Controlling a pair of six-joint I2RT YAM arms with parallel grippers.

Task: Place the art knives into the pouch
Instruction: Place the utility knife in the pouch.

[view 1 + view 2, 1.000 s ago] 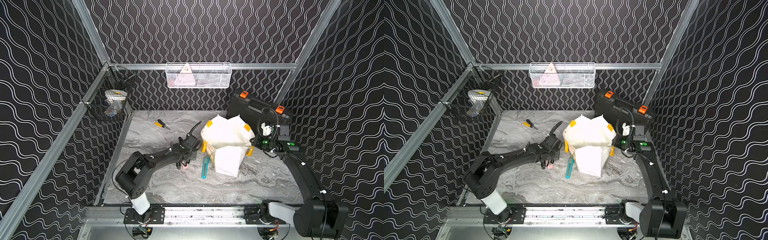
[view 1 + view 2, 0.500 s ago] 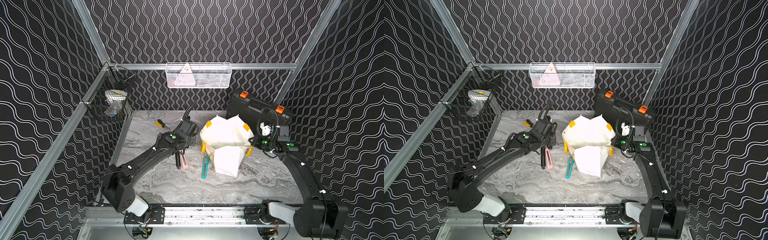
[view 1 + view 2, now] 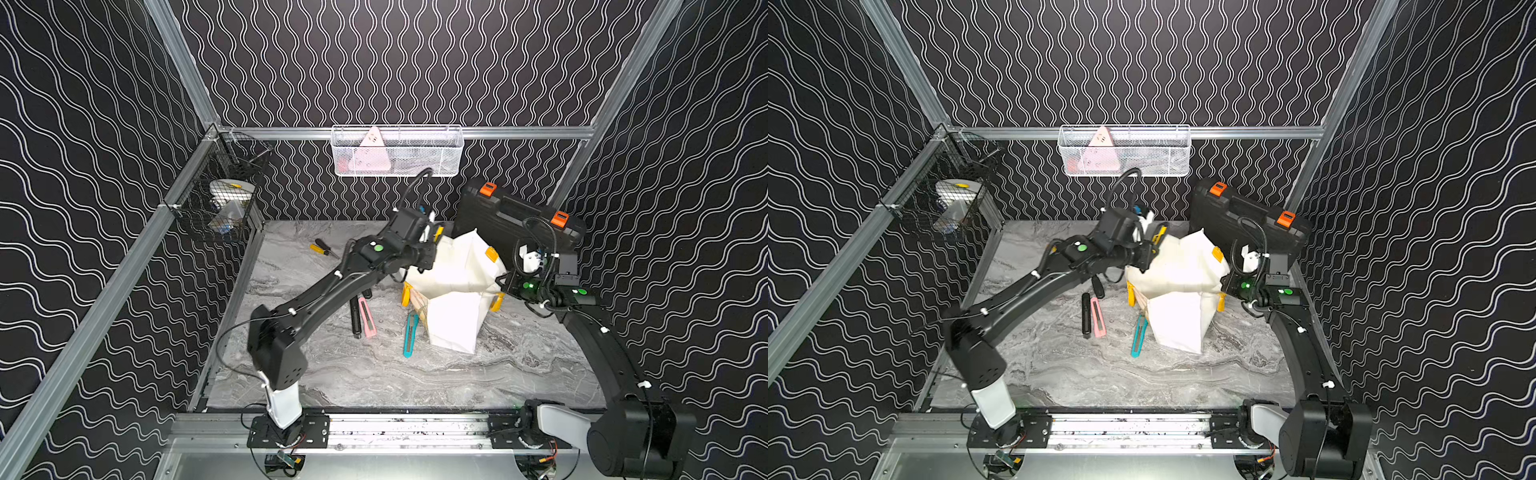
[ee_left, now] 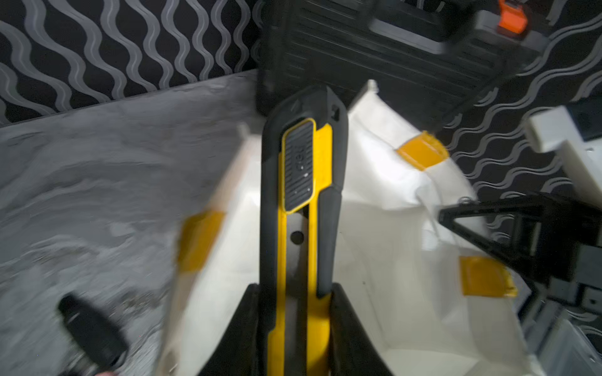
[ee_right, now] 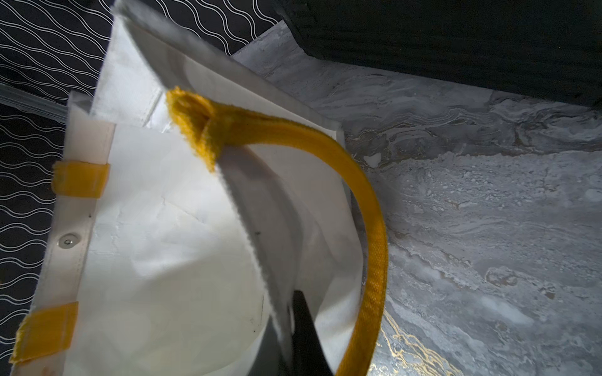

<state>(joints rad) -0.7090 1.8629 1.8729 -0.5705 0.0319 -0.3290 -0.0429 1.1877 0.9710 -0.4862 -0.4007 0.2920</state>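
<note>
left gripper point(image 4: 294, 293) is clamped on the yellow-black knife point(image 4: 304, 182), hanging it over the open mouth of the pouch point(image 3: 453, 266). right gripper point(image 3: 503, 286) is pinched tight on the pouch's rim by a yellow handle point(image 5: 365, 182), propping it open. the pouch stands on the table point(image 3: 374, 374); pink cutter point(image 3: 368, 320) and teal cutter point(image 3: 410, 336) lie beside it.

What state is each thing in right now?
pouch: mouth open, rim held up by right gripper.
art knife: held by left gripper, above pouch, not yet inside.
black case: closed.
pink cutter: lying flat, untouched.
teal cutter: lying flat, untouched.
</note>
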